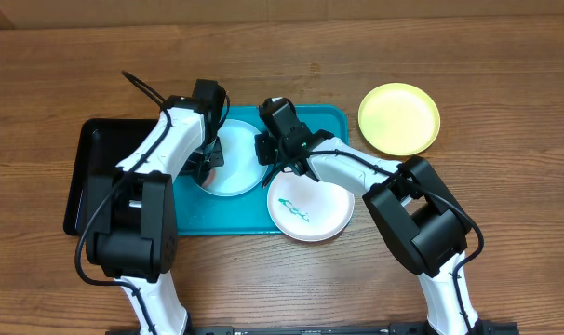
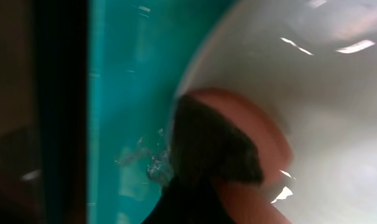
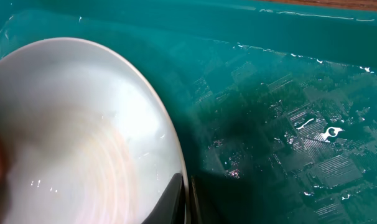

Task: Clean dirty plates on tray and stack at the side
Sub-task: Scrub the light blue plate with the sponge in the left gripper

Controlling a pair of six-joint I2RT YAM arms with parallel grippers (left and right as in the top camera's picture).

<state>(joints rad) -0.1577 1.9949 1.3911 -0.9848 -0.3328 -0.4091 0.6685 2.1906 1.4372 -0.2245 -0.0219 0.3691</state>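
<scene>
Status: one of three plates looks finished.

- The yellow-green plate [image 1: 399, 118] lies alone on the worktop [image 1: 505, 186], right of the turquoise tray [image 1: 329, 116] and apart from it. I see no marks on it, so I count it as cleaned and as the start of the stack.
- The pale cyan plate [image 1: 237, 149] is the one in hand. It lies flat in the turquoise tray, left of centre.
- My right tool [image 1: 289, 160] is closed on its right rim; the right wrist view shows the rim running in between the fingers.
- My left tool [image 1: 208, 166] is closed on what I take to be a sponge [image 2: 219, 143], orange with a dark face, pressed to the plate just inside its left rim.
- I can find no smear on this plate from here; the arms hide much of it.
- The white plate [image 1: 310, 209] carries a teal smear [image 1: 291, 207] and is not yet cleaned. It sits over the turquoise tray's front right rim, partly out on the worktop.

Containers: the turquoise tray holds the cyan plate fully and the white plate in part. Its bare floor looks wet. The black tray [image 1: 91, 158] at the left shows nothing in the part I can see.

Left to do: finish the cyan plate, wipe the white one, stack both on the yellow-green.
</scene>
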